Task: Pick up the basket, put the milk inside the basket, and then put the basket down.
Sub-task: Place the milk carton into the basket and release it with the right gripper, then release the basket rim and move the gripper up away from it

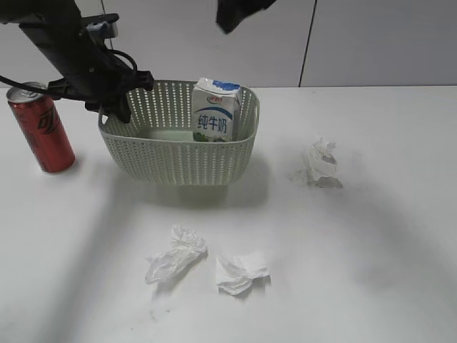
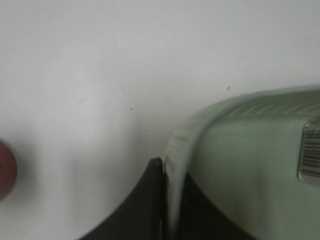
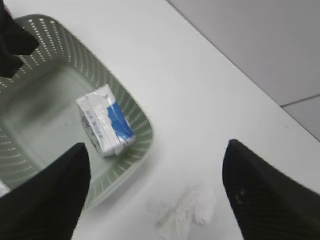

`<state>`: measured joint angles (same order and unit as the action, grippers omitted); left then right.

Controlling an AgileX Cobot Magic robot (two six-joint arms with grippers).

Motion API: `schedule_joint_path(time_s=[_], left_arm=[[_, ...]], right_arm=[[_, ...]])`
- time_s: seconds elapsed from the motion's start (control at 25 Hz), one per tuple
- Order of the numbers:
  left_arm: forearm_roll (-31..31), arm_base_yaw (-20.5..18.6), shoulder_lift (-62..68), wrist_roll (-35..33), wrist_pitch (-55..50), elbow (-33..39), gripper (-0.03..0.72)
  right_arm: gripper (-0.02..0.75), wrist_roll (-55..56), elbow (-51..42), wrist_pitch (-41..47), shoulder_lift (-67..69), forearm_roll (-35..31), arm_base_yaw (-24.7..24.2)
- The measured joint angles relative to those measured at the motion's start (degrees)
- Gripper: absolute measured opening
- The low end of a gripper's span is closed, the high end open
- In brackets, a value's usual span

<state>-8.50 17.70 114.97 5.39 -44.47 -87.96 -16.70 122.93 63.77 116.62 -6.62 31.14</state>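
— Left hand [image 1: 120, 106] first: where is it?
— At the left end of the basket [image 1: 178, 161], clamped on the rim. In the left wrist view one dark finger [image 2: 142, 205] sits outside the wall and the other inside, the green rim pinched between them — grasping the basket.
— And the right hand [image 3: 155, 195]?
— Spread wide, holding nothing. Its two dark fingers frame the right wrist view, high above the desk [image 1: 357, 286], with the basket's right end and a tissue [image 3: 187, 212] below them. In the exterior view only a dark scrap of that arm shows at the top edge.
— Where's the milk [image 1: 215, 111]?
— Inside the basket, upright in the back right corner, against the wall. The right wrist view shows its blue top from above; the exterior view shows the printed front over the rim.
— Anything only one camera catches?
— The exterior view alone shows two more crumpled tissues [image 1: 207, 264] in front of the basket. A red can [image 1: 41, 128] stands left of it, apart.
— Is the basket lifted?
— No, it still sits on the desk.
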Motion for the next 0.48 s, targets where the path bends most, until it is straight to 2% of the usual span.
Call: schedule_joint_path(time_s=[0.2, 0.4, 0.48], left_arm=[[0.0, 0.0, 0.0, 0.0, 0.11, 0.0, 0.0], [-0.06, 0.0, 0.0, 0.0, 0.24, 0.0, 0.0], [-0.06, 0.0, 0.0, 0.0, 0.29, 0.0, 0.0]], right_arm=[[0.628, 1.63, -10.04, 2.59, -12.88, 0.31, -6.6], [0.606, 4.84, -28.85, 3.35, -25.33, 0.73, -14.92], [0.598, 5.62, -37.07, 2.7, -29.93, 1.16, -16.79]])
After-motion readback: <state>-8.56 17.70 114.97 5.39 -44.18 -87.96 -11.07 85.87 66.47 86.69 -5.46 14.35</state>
